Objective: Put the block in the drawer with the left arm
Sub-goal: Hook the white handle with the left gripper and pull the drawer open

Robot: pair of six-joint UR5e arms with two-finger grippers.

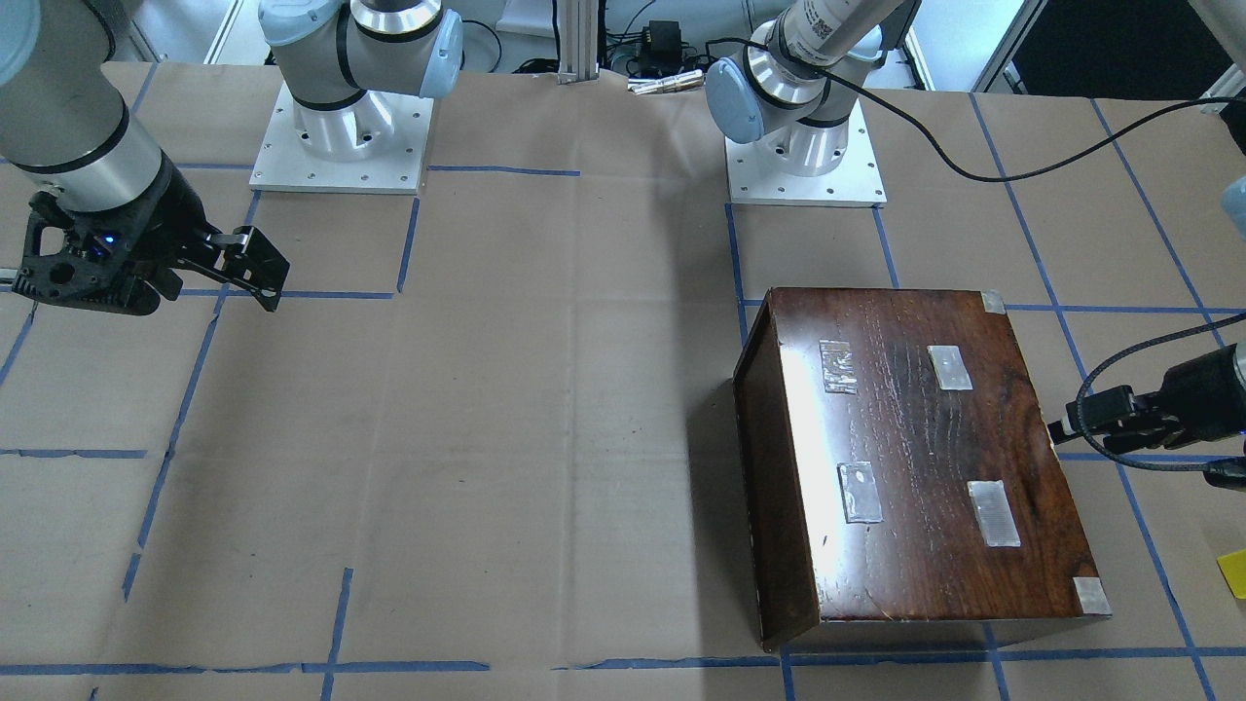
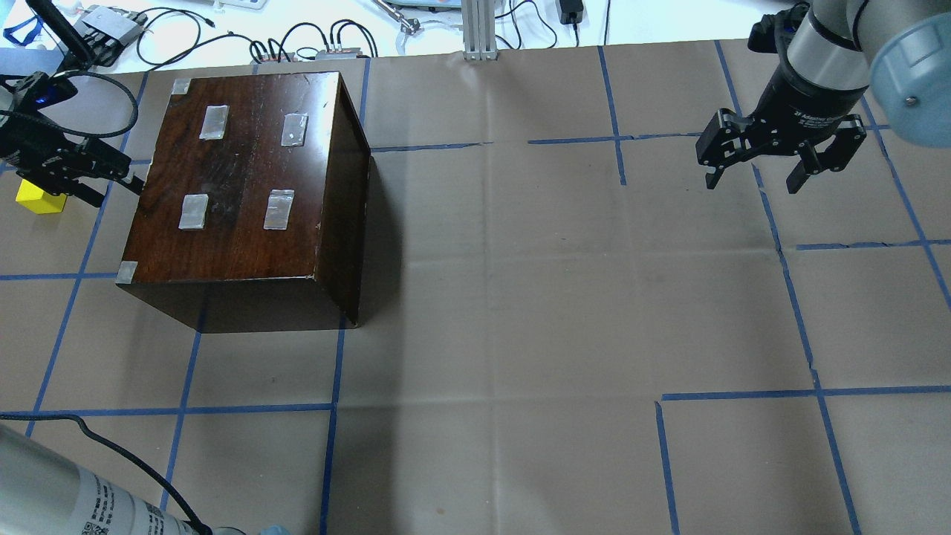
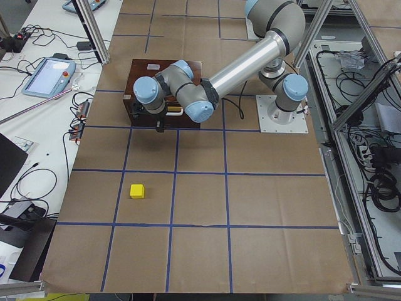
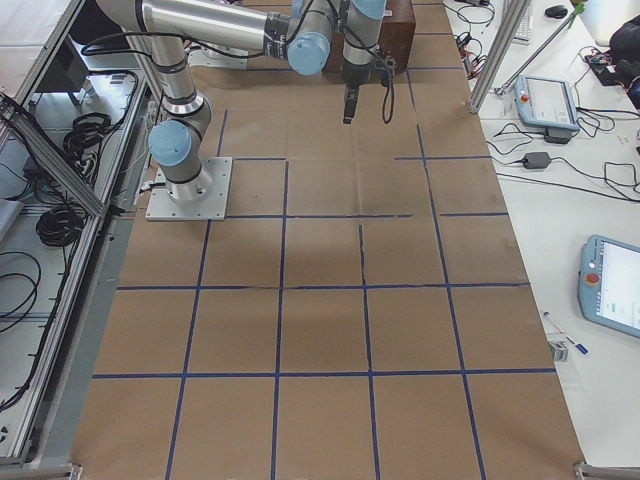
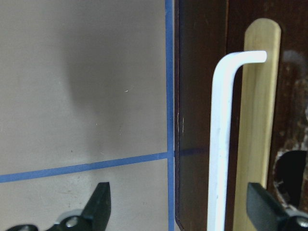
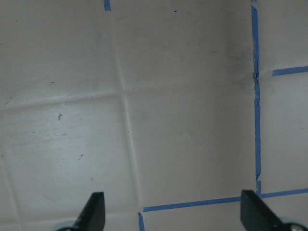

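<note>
The yellow block (image 2: 41, 199) lies on the paper left of the dark wooden box (image 2: 238, 186); it also shows in the exterior left view (image 3: 137, 190). The drawer is shut. Its dark front (image 5: 197, 120), with a white handle (image 5: 221, 144) and a finger notch (image 5: 288, 173), shows in the left wrist view. My left gripper (image 2: 122, 186) is open and empty, close to that front. The handle stands between its fingers (image 5: 101, 202), nearer the right one. The block is behind the gripper. My right gripper (image 2: 752, 180) is open and empty, above the paper far to the right.
The box top carries several patches of clear tape (image 2: 278, 209). The left arm's black cable (image 1: 1119, 370) loops beside the box. Blue tape lines (image 2: 490, 407) mark a grid on the brown paper. Cables and devices (image 2: 297, 44) lie past the table's far edge.
</note>
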